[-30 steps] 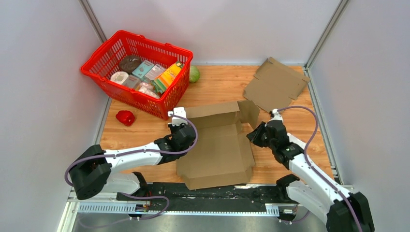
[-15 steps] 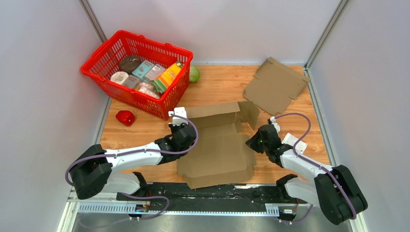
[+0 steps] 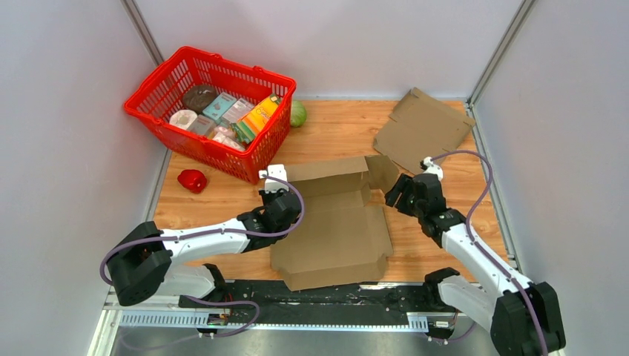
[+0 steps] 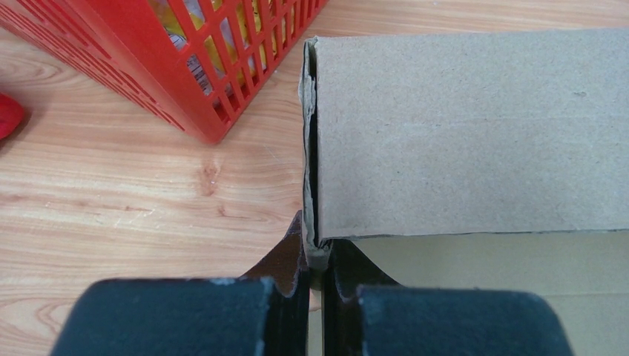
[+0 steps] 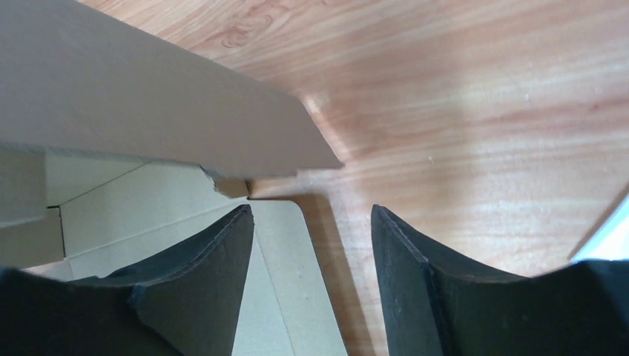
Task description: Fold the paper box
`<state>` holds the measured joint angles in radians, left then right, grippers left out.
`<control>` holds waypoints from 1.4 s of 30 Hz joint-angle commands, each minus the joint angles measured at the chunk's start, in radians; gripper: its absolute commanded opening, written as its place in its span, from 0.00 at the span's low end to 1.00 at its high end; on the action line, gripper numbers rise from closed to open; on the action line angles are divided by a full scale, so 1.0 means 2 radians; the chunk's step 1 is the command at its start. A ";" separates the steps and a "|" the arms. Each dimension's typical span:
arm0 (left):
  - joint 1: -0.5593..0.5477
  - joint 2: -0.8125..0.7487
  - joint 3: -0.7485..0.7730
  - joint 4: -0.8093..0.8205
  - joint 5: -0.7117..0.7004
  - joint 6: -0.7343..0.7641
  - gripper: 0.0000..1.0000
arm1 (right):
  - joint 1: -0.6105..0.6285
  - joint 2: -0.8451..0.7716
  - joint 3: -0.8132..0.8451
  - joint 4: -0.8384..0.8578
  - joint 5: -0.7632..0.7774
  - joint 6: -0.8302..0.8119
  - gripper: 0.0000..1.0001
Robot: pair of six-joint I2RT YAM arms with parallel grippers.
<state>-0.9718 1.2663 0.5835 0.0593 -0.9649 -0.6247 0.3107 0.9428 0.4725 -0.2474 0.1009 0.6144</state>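
Grips the half-folded paper box (image 3: pixel 330 230), lying near the table (image 3: pixel 334 130) front, by its left wall with the left gripper (image 4: pixel 315 256); holds the right gripper (image 5: pixel 311 215) spread, empty, beside the right flap; beyond, red basket (image 3: pixel 215 152), spare cardboard sheet (image 3: pixel 424 132)

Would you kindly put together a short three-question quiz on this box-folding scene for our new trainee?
1. True or false: the left hand is shut on an edge of the paper box.
2. Pick one: the right hand is A) shut on the box's flap, B) open and holding nothing, C) shut on a red pepper.
3. Fill in: the spare cardboard sheet lies flat on the table at its far ____ corner.

Key: 1 true; 2 B; 3 right.
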 commanded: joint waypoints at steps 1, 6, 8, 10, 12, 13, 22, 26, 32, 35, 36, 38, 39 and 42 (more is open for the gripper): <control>0.001 0.010 -0.009 -0.053 0.034 0.006 0.00 | 0.002 0.038 0.046 0.042 -0.007 -0.082 0.60; 0.001 0.010 -0.010 -0.053 0.031 0.009 0.00 | 0.029 0.076 0.074 0.052 0.005 -0.104 0.21; 0.001 0.010 -0.011 -0.050 0.031 0.010 0.00 | 0.055 0.069 0.071 0.054 0.037 -0.103 0.12; 0.001 0.011 -0.010 -0.048 0.031 0.011 0.00 | 0.072 0.056 0.068 0.049 0.053 -0.099 0.00; 0.001 0.014 -0.009 -0.044 0.033 0.012 0.00 | 0.087 0.040 0.069 0.036 0.059 -0.091 0.00; 0.000 0.015 -0.008 -0.045 0.034 0.012 0.00 | 0.092 0.035 0.070 0.029 0.065 -0.087 0.00; 0.001 0.018 -0.006 -0.047 0.031 0.011 0.00 | 0.125 0.019 0.099 -0.047 0.045 -0.013 0.00; 0.001 0.013 -0.007 -0.048 0.032 0.009 0.00 | 0.141 0.020 0.097 -0.055 0.035 0.019 0.00; 0.001 0.015 -0.004 -0.047 0.035 0.009 0.00 | 0.190 0.019 0.058 -0.023 0.060 0.093 0.00; 0.001 0.019 -0.003 -0.044 0.034 0.009 0.00 | 0.227 0.030 0.025 0.029 0.075 0.120 0.00; 0.001 0.019 -0.003 -0.045 0.033 0.009 0.00 | 0.236 0.032 0.022 0.045 0.077 0.122 0.00; 0.001 0.020 -0.006 -0.045 0.032 0.009 0.00 | 0.237 0.026 0.028 0.030 0.086 0.110 0.07; 0.001 0.021 -0.006 -0.044 0.033 0.008 0.00 | 0.237 0.020 0.034 0.010 0.088 0.071 0.33; 0.001 0.026 -0.006 -0.042 0.033 0.009 0.00 | 0.237 -0.032 0.069 -0.072 0.092 0.016 0.56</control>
<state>-0.9718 1.2755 0.5858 0.0692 -0.9668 -0.6186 0.7830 0.9882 0.5220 -0.2878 0.2260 0.7563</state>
